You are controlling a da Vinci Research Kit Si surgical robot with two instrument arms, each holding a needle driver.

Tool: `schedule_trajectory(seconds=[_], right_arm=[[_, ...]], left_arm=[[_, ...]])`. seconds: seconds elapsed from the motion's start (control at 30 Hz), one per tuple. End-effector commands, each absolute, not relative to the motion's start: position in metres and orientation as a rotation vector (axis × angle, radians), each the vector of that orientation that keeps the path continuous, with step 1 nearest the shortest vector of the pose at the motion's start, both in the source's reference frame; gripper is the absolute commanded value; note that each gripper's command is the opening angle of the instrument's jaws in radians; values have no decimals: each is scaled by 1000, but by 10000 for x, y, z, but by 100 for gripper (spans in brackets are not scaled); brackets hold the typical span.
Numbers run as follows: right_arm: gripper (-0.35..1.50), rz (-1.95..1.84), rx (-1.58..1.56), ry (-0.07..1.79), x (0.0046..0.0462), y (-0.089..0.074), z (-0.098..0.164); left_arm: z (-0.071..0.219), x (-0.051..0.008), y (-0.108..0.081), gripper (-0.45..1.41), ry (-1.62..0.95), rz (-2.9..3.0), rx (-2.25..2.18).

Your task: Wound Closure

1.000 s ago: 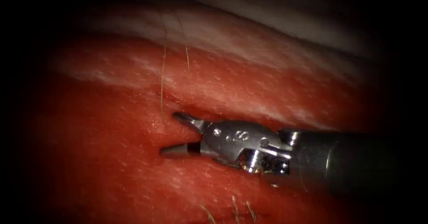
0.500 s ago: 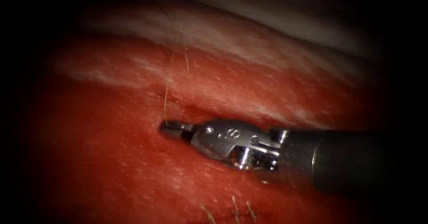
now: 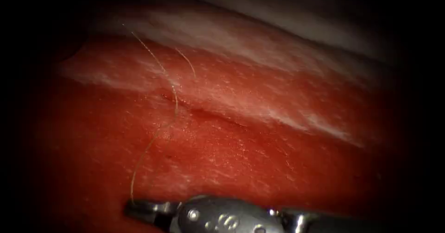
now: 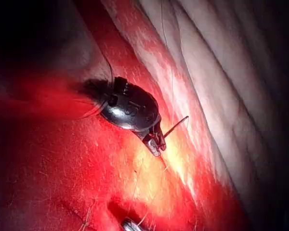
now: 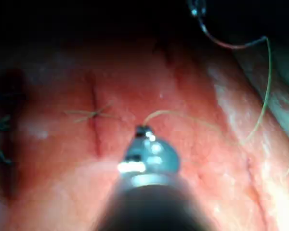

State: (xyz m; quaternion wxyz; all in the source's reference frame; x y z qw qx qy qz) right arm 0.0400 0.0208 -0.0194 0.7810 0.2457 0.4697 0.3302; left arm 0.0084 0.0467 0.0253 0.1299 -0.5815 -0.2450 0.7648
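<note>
My right tool [image 3: 134, 210] lies low over the tissue [image 3: 259, 163], jaws shut on the pale thread [image 3: 153, 142]. That thread rises from the jaws, crosses the left end of the cut [image 3: 218, 117] and runs on up and left. In the right wrist view the right tool [image 5: 143, 131] pinches the thread [image 5: 260, 106], which leads away to the curved needle [image 5: 231, 45]. My left tool [image 4: 156, 143] is shut on the needle [image 4: 177, 126] near one end and holds it above the tissue, clear of it.
A short loose thread end [image 3: 186, 62] lies on the paler tissue above the cut. A tied stitch with cut ends [image 5: 94, 114] crosses another cut. Dark stitches [image 5: 0, 126] sit further along.
The right tool's jaws were open at the cut, closed on the thread, then moved down towards the picture's lower edge, drawing the thread out after them.
</note>
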Motion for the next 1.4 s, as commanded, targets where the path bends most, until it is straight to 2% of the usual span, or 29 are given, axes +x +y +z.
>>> schedule_trajectory(seconds=[0.03, 0.1, 0.17, 0.2, 0.37, 0.5, 0.73, 0.8, 1.07, 1.23, 1.4], right_arm=[[-35, 707, 533, 1030, 412, 207, -196], [-35, 687, 518, 1047, 412, 209, -196], [19, 673, 471, 1053, 409, 213, -192], [64, 670, 419, 1052, 403, 220, -184], [91, 645, 390, 1079, 379, 236, -161], [91, 641, 326, 1088, 355, 253, -145], [91, 683, 235, 1057, 335, 275, -112], [78, 696, 211, 1048, 334, 284, -92], [71, 676, 198, 1058, 361, 286, -43], [44, 667, 219, 1068, 387, 287, -38], [42, 663, 223, 1061, 401, 287, -30]], left_arm=[[259, 79, 463, -35, -719, 2225, -1682], [259, 80, 462, -35, -723, 2231, -1678], [259, 83, 462, -35, -727, 2235, -1677], [259, 87, 463, -35, -734, 2238, -1677], [254, 118, 457, -35, -716, 2233, -1625], [249, 155, 458, -35, -659, 2251, -1556], [241, 178, 482, -35, -604, 2255, -1461], [243, 174, 482, -35, -605, 2260, -1460], [262, 166, 480, -35, -605, 2265, -1474], [273, 167, 480, -35, -597, 2271, -1475], [273, 166, 480, -35, -596, 2271, -1474]])
